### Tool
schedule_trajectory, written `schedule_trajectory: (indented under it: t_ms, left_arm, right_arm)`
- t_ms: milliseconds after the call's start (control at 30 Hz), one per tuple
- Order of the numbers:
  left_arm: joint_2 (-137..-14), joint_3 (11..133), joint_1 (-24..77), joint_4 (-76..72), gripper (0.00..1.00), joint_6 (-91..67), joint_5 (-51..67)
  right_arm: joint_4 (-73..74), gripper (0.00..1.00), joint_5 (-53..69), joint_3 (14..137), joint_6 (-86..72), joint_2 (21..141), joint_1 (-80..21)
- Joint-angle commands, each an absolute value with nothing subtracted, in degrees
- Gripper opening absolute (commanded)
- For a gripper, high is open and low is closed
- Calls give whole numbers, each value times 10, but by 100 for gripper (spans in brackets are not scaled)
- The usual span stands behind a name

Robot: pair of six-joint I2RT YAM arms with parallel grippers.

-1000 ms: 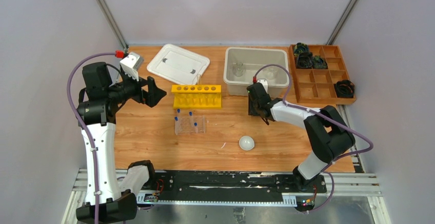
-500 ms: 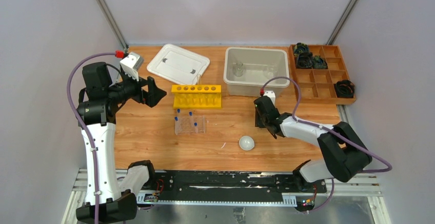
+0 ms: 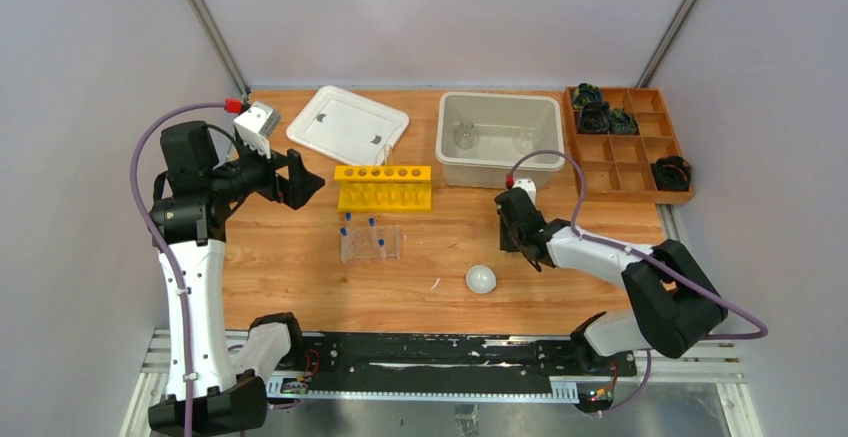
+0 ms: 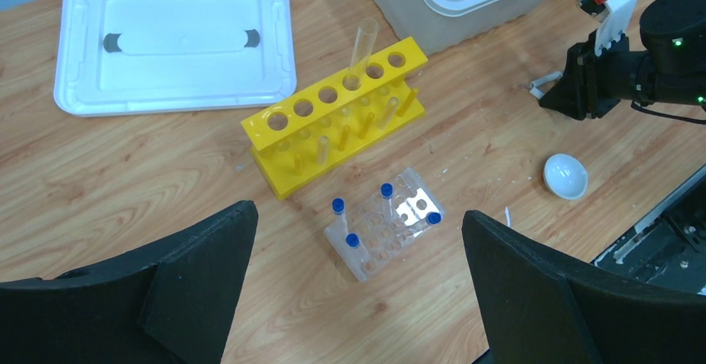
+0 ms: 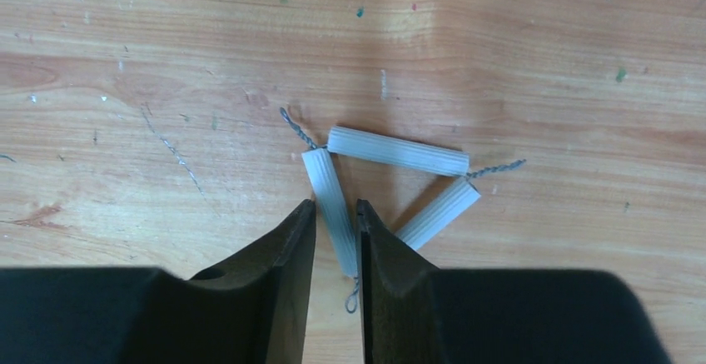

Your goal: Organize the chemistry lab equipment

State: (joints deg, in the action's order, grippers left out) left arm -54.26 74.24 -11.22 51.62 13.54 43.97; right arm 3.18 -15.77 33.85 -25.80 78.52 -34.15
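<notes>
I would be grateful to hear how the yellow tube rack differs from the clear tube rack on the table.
The yellow rack is opaque with one row of six holes; the clear rack is see-through with a grid of smaller holes. The yellow rack holds one long clear tube, the clear rack four short blue-capped tubes. Both stand upright on the wooden table.

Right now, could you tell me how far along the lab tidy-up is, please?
Done: two glass vessels sit in the white bin. In hand: the right tool pinches one side of the white triangle, which lies on the table. Left: the white dish, the clear rack with blue-capped tubes and the yellow rack are out on the table; the left tool hangs open, empty.
</notes>
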Motion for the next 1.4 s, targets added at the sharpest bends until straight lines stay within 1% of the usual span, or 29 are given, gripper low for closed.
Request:
schedule_trajectory:
  t_ms: [0, 67, 133, 167, 300, 400, 467, 533, 600, 700, 767, 1033, 1133, 1367]
  left_arm:
    - [-533, 758, -114, 512, 100, 143, 446]
    - [-534, 757, -114, 512, 100, 143, 446]
    - [-535, 757, -114, 512, 100, 142, 448]
    - [-535, 758, -114, 512, 100, 142, 450]
    - [-536, 759, -114, 512, 100, 142, 451]
    - [-539, 761, -114, 512, 100, 142, 451]
    - [-538, 762, -114, 512, 100, 142, 453]
    - [-539, 763, -114, 512, 100, 140, 454]
    - [-538, 764, -114, 512, 100, 140, 454]
    - [-538, 764, -114, 512, 100, 138, 455]
    - [-537, 767, -114, 512, 100, 136, 456]
    - [-532, 774, -114, 512, 100, 134, 454]
    - [-531, 776, -114, 512, 100, 134, 454]
    - [-524, 775, -114, 512, 100, 138, 448]
  right_arm:
    - [49, 24, -142, 354, -250, 807, -351]
    - [51, 16, -136, 354, -248, 813, -351]
    - [62, 3, -134, 360, -247, 809, -352]
    - [71, 0, -132, 365, -245, 802, -352]
    - [130, 0, -126, 418, -231, 740, -352]
    - [193, 0, -117, 489, -239, 686, -352]
    - [206, 0, -89, 529, -243, 653, -352]
    - [209, 0, -80, 568, -244, 637, -352]
    - [225, 0, -97, 614, -235, 639, -350]
    - [254, 0, -125, 693, -206, 676, -334]
    - [268, 0, -121, 739, -201, 713, -308]
    - [274, 0, -115, 864, -230, 867, -227]
    - [274, 0, -102, 886, -269, 920, -201]
    - [292, 0, -140, 896, -327, 1001, -184]
